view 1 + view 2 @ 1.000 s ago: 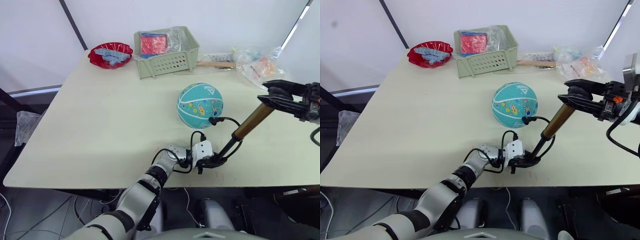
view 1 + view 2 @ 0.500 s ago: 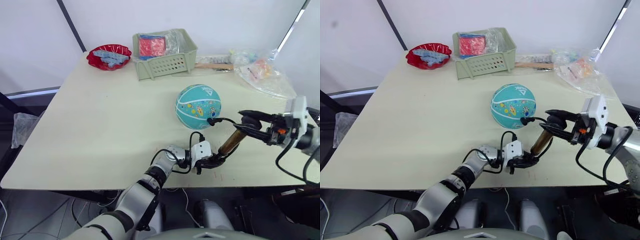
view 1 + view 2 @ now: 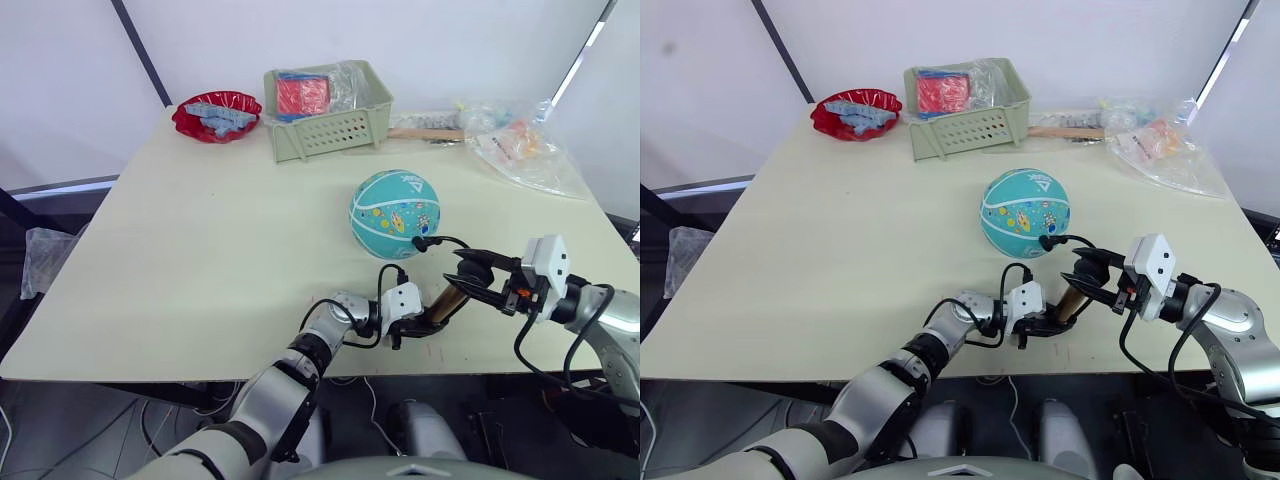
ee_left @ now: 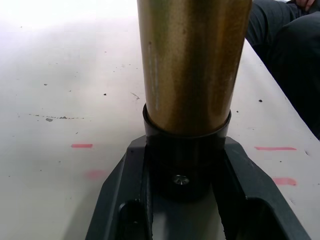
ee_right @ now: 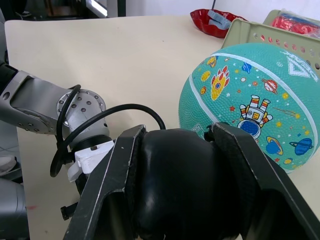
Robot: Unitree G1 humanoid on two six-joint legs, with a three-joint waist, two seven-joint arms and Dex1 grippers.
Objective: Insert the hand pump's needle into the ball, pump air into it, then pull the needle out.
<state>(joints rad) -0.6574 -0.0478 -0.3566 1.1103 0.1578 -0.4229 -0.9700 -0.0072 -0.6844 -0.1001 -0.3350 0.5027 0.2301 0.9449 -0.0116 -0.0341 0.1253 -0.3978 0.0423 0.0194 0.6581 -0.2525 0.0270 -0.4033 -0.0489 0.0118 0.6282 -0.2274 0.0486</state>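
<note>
1. The hand pump [image 3: 447,303]'s black base cap is clamped between the narrowly set jaws of the left gripper [image 3: 428,322], near the table [image 3: 200,240]'s front edge; a slip could tip the barrel.
2. The ball [image 3: 397,213] lies loose just behind, with the needle [image 3: 419,243] at its near side; a skewed stroke could roll it.
3. The T-handle is pinched by the right gripper [image 3: 1087,276].

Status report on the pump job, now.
Left gripper shut on hand pump base cap. Right gripper shut on pump's black handle. Hose runs to ball; needle appears seated at its near side. Nothing in the way.
</note>
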